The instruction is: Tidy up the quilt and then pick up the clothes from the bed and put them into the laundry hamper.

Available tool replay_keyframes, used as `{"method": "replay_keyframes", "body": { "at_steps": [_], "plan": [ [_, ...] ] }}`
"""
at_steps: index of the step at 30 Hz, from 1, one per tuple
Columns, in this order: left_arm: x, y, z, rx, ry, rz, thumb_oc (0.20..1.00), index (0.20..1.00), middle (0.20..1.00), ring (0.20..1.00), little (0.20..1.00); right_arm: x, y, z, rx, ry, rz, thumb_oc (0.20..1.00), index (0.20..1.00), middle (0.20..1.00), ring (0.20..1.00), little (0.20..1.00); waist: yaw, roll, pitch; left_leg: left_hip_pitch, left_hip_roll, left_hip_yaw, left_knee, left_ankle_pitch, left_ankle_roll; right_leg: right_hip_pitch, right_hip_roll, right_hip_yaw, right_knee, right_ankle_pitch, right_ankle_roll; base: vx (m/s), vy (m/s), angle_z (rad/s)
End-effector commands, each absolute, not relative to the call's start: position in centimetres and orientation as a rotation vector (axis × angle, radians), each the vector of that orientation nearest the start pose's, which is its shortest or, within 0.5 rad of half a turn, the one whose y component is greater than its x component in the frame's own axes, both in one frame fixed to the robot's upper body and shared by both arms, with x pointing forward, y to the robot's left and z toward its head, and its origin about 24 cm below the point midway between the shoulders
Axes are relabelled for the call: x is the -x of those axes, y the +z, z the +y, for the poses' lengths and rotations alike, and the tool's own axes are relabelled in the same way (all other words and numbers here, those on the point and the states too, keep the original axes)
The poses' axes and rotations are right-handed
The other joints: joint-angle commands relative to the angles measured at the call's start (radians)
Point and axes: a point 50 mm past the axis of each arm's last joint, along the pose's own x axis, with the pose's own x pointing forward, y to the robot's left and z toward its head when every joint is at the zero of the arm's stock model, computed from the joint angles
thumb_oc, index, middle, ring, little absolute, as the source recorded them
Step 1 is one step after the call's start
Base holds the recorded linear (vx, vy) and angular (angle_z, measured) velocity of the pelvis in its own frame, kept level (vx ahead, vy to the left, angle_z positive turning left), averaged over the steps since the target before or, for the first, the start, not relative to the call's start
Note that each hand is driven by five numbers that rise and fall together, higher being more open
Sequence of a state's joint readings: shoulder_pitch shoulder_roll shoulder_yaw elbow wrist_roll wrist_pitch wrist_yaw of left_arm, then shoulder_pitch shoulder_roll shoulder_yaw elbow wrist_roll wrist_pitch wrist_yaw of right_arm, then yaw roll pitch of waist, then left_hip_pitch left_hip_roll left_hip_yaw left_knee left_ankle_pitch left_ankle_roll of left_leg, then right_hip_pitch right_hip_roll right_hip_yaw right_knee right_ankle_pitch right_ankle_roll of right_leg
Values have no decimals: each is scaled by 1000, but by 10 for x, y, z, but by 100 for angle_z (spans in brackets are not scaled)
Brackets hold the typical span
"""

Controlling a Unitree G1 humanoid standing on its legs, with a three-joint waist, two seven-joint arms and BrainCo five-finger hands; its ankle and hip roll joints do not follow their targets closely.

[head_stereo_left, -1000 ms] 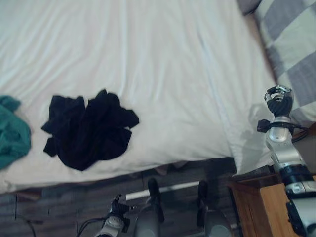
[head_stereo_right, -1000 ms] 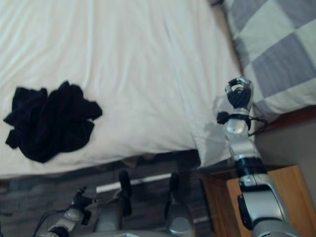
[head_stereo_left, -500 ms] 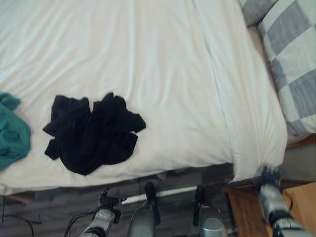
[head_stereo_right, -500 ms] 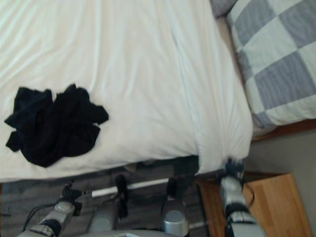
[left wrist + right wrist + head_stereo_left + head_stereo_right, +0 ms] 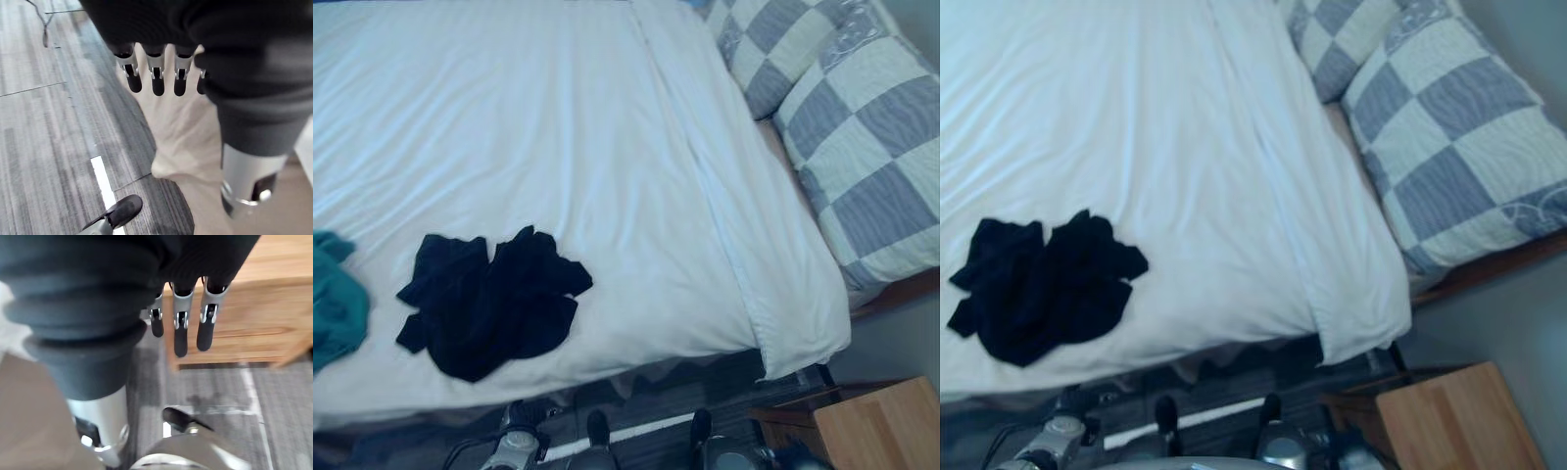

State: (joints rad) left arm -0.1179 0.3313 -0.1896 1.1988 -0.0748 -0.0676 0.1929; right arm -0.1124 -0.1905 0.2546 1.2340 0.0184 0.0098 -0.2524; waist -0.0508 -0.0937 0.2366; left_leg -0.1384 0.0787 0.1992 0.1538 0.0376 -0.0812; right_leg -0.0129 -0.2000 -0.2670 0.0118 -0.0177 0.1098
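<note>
White quilt (image 5: 607, 157) lies spread flat over the bed, its near right corner (image 5: 798, 343) hanging just over the mattress edge beside the checked pillows (image 5: 862, 166). A second ago the right hand was raised at that corner, fingers curled at the quilt's edge; half a second ago it was dropping away below the bed. Now it hangs low by the wooden nightstand (image 5: 244, 323); right hand (image 5: 181, 328) with fingers straight and relaxed, nothing in them. Left hand (image 5: 156, 73) also down at the bedside over the grey floor (image 5: 44, 147), fingers straight, empty, pale bedding past the fingertips. Whole view has shifted as well: more of the pillows and the head of the bed shows, so the camera moved; the things on the bed did not. Reading: the quilt part looks done or near done, surface smooth with only light creases. Black clothes (image 5: 489, 299) sit in a crumpled heap on the quilt near the front edge, left of centre, untouched. Green garment (image 5: 333, 308) at the far left edge, partly cut off. Next step is likely the pickup, black heap first; left hand is the nearer one.
</note>
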Motion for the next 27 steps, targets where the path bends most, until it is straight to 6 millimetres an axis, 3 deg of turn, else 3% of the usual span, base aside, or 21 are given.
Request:
{"method": "replay_keyframes", "body": {
  "at_steps": [1, 2, 3, 4, 5, 6, 7, 9, 11, 12, 13, 14, 15, 16, 17, 18, 20, 22, 24, 26, 27],
  "plan": [
    [-146, -138, 252, -405, 230, 995, 1000, 1000, 1000, 1000, 1000, -162, -135, -246, 624, -135, 1020, 1000, 1000, 1000, 1000, 1000, 10, 37, 60, -92, 18, -58, 232, -17, -119, -35, -51, 8, 21, -9, 20, -200, 187, 22],
    [-146, -138, 251, -405, 229, 996, 1000, 1000, 1000, 1000, 1000, -161, -135, -246, 625, -135, 1021, 1000, 1000, 1000, 1000, 1000, 10, 40, 60, -91, 21, -58, 235, -21, -120, -33, -49, 8, 20, -10, 20, -128, 327, 12],
    [-137, -143, 247, -386, 244, 1027, 1000, 1000, 1000, 1000, 1000, -159, -137, -245, 651, -100, 1038, 1000, 1000, 1000, 1000, 1000, -6, 45, 29, -32, 139, -43, 165, -35, -105, -47, -110, 4, 10, 25, 47, -80, 258, 15],
    [-136, -144, 247, -385, 244, 1029, 1000, 1000, 1000, 1000, 1000, -158, -137, -245, 653, -99, 1039, 1000, 1000, 1000, 1000, 1000, -4, 47, 32, -23, 143, -40, 162, -38, -107, -40, -106, 6, 9, 23, 47, -130, 619, 24],
    [-126, -148, 245, -386, 248, 1056, 1000, 1000, 1000, 1000, 1000, -150, -140, -247, 656, -84, 1071, 1000, 1000, 1000, 1000, 1000, -22, 54, -7, 60, 263, -59, 58, 6, -125, -55, -179, 4, 5, 67, 93, -27, 353, 22],
    [-125, -148, 245, -385, 247, 1058, 1000, 1000, 1000, 1000, 1000, -149, -140, -247, 657, -83, 1073, 1000, 1000, 1000, 1000, 1000, -21, 56, -5, 70, 265, -57, 48, 9, -127, -49, -177, 3, 3, 66, 93, -123, 816, 25],
    [-115, -153, 240, -383, 240, 1092, 1000, 1000, 1000, 1000, 1000, -137, -144, -249, 617, -99, 1112, 1000, 1000, 1000, 1000, 1000, -43, 69, -41, 135, 362, -83, -58, 71, -161, -78, -259, 6, 6, 112, 148, -68, 451, 27],
    [-106, -155, 242, -392, 238, 1123, 1000, 1000, 1000, 1000, 1000, -118, -150, -253, 543, -138, 1173, 1000, 1000, 1000, 1000, 1000, -40, 83, -56, 192, 375, -142, -138, 40, -181, -99, -287, 6, 16, 135, 152, -220, 566, 38],
    [-108, -155, 241, -375, 243, 1122, 1000, 1000, 1000, 1000, 1000, -112, -152, -251, 501, -153, 1191, 1000, 1000, 1000, 1000, 1000, -50, 74, -68, 183, 355, -136, -159, -1, -181, -98, -319, -8, 27, 161, 152, -235, 433, 28],
    [-111, -153, 245, -365, 261, 1126, 1000, 1000, 1000, 1000, 1000, -106, -156, -247, 458, -172, 1232, 1000, 1000, 1000, 1000, 1000, -48, 55, -67, 201, 312, -108, -177, -68, -181, -115, -380, -1, 62, 282, 152, -224, 383, 34],
    [-111, -153, 246, -366, 262, 1125, 1000, 1000, 1000, 1000, 1000, -106, -156, -247, 458, -171, 1232, 1000, 1000, 1000, 1000, 1000, -46, 52, -68, 201, 309, -105, -175, -69, -181, -118, -383, 3, 60, 284, 152, -285, 380, 53],
    [-106, -154, 247, -372, 250, 1138, 1000, 1000, 1000, 1000, 1000, -104, -158, -241, 444, -156, 1237, 1000, 1000, 1000, 1000, 1000, -32, 41, -58, 208, 293, -73, -165, -86, -181, -119, -424, -64, 79, 336, 152, -205, 287, 35],
    [-105, -154, 248, -380, 240, 1144, 1000, 1000, 1000, 1000, 1000, -106, -158, -234, 443, -133, 1220, 1000, 1000, 1000, 1000, 1000, -19, 39, -49, 204, 277, -54, -149, -95, -165, -111, -433, -120, 109, 326, 152, -351, 599, 22],
    [-98, -154, 255, -396, 237, 1161, 1000, 1000, 1000, 1000, 1000, -117, -158, -217, 475, -30, 1164, 1000, 1000, 1000, 1000, 1000, -7, 33, -40, 182, 215, -52, -125, -105, -115, -94, -379, -147, 174, 250, 152, -238, 459, -7],
    [-98, -154, 255, -396, 237, 1161, 1000, 1000, 1000, 1000, 1000, -117, -158, -216, 474, -29, 1164, 1000, 1000, 1000, 1000, 1000, -9, 30, -42, 179, 212, -54, -124, -103, -113, -95, -382, -147, 174, 252, 152, -212, 490, -4],
    [-96, -153, 260, -393, 250, 1168, 1000, 1000, 1000, 1000, 1000, -127, -156, -210, 490, 7, 1124, 1000, 1000, 1000, 1000, 1000, -8, 28, -36, 163, 179, -63, -113, -103, -88, -88, -320, -117, 206, 195, 152, -128, 371, -34],
    [-89, -154, 261, -389, 252, 1191, 1000, 1000, 1000, 1000, 1000, -146, -150, -196, 539, 87, 1030, 1000, 1000, 1000, 1000, 1000, -1, 31, -19, 123, 92, -71, -88, -84, -28, -90, -100, -37, 288, 37, 114, -174, 533, -22],
    [-82, -156, 259, -398, 234, 1208, 1000, 1000, 1000, 1000, 1000, -159, -145, -180, 601, 178, 940, 1000, 1000, 1000, 1000, 1000, 10, 29, 0, 108, 22, -73, -61, -81, 6, -76, 48, -2, 308, -61, 70, -111, 367, 11],
    [-82, -158, 252, -379, 228, 1204, 1000, 1000, 1000, 1000, 1000, -168, -141, -165, 656, 273, 871, 1000, 1000, 1000, 1000, 1000, 34, 19, 12, 97, -44, -65, -16, -98, 10, -10, 81, 1, 213, -110, -27, -19, 180, 20],
    [-79, -160, 249, -372, 229, 1206, 1000, 1000, 1000, 1000, 1000, -173, -139, -162, 676, 299, 844, 1000, 1000, 1000, 1000, 1000, 42, 17, 6, 68, -62, -67, 21, -98, 2, 26, 77, 3, 140, -113, -49, -60, 102, -30],
    [-99, -158, 231, -295, 238, 1122, 1000, 1000, 1000, 1000, 1000, -191, -130, -158, 740, 340, 778, 1000, 1000, 1000, 1000, 1000, 64, 44, 52, -59, -69, -45, 219, -11, -92, 67, 65, 41, 43, -98, -64, -190, 236, -21]
  ]
}}
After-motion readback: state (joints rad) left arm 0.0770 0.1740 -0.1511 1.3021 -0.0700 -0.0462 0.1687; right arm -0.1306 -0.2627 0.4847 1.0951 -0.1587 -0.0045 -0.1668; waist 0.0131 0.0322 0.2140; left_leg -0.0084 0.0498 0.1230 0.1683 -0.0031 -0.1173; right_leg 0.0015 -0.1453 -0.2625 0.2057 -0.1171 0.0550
